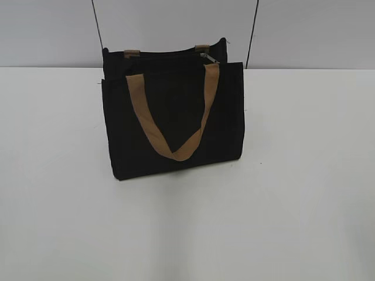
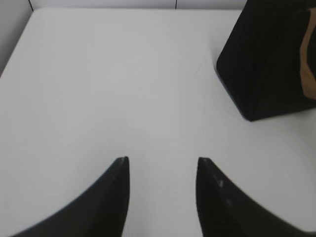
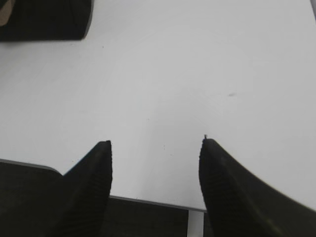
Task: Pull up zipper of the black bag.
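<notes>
The black bag (image 1: pixel 176 117) stands upright on the white table, a tan strap handle (image 1: pixel 176 126) hanging down its front. A small silver zipper pull (image 1: pixel 206 57) shows at the top right of the bag's opening. Neither gripper shows in the exterior view. My left gripper (image 2: pixel 160 160) is open and empty over bare table, with a corner of the bag (image 2: pixel 269 59) at its upper right. My right gripper (image 3: pixel 155 143) is open and empty near the table's front edge, with the bag's corner (image 3: pixel 47 19) at its upper left.
A white table (image 1: pixel 293 175) spreads around the bag. A grey wall with two thin dark cables (image 1: pixel 253 32) rises behind. The table's front edge (image 3: pixel 148 201) lies under the right gripper.
</notes>
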You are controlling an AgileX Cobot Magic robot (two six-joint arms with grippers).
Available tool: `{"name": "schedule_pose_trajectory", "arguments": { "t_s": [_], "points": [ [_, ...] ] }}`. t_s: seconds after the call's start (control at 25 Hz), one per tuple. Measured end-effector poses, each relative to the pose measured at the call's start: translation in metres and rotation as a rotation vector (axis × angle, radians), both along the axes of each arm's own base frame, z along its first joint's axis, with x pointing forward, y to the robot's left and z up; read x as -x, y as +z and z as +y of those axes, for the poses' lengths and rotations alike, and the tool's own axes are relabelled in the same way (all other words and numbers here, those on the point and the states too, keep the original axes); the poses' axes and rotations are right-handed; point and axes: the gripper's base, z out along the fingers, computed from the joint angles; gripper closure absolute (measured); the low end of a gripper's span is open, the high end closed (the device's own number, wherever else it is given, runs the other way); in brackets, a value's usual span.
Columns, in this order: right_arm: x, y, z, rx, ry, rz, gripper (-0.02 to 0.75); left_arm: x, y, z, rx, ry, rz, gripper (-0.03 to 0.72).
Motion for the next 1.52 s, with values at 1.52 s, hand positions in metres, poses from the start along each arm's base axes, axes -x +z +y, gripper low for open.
{"name": "schedule_pose_trajectory", "arguments": {
  "t_s": [1.52],
  "points": [
    [0.0046,-0.0030,0.0017,0.004,-0.022,-0.072,0.308,0.0163,-0.0080,-0.0026,-0.019,0.039,-0.063,0.410]
  ]
}}
